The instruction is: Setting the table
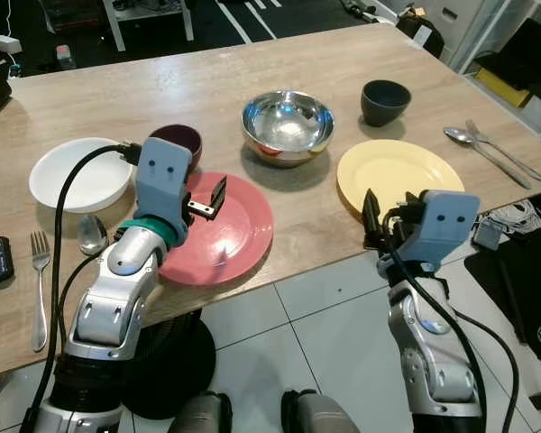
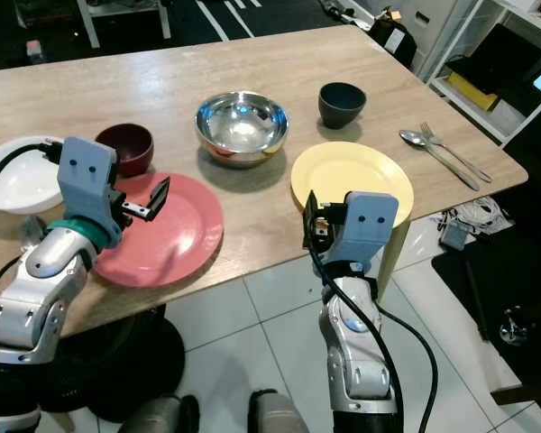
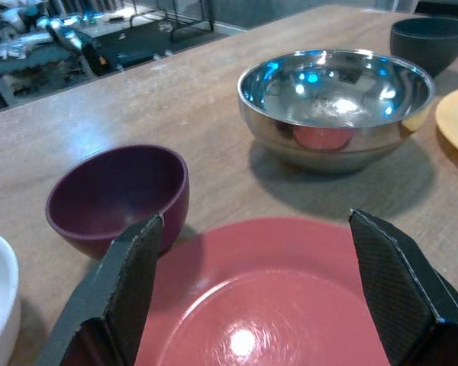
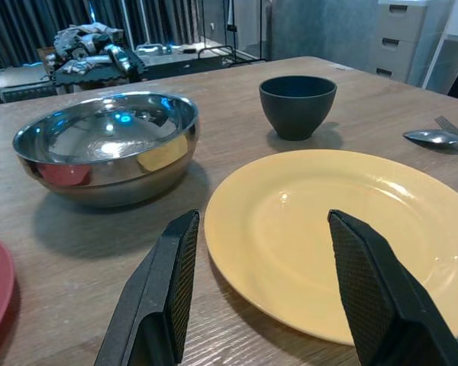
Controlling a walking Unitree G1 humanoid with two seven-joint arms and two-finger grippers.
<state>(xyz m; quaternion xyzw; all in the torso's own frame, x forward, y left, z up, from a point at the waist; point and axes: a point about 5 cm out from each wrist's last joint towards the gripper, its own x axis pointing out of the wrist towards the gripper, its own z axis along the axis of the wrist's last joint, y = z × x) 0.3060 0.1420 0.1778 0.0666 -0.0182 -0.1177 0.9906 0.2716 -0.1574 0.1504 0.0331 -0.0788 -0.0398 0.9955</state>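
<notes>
A round red plate lies near the front edge of the wooden table. The left gripper hangs just over it with its jaws wide and holding nothing. A small dark purple bowl sits just behind the red plate, and a white bowl lies to its left. A shiny metal bowl stands in the middle. A round yellow plate lies to the right, with a dark blue cup behind it. The right gripper is at the table edge by the yellow plate, jaws wide and holding nothing. A spoon and fork lie far right.
</notes>
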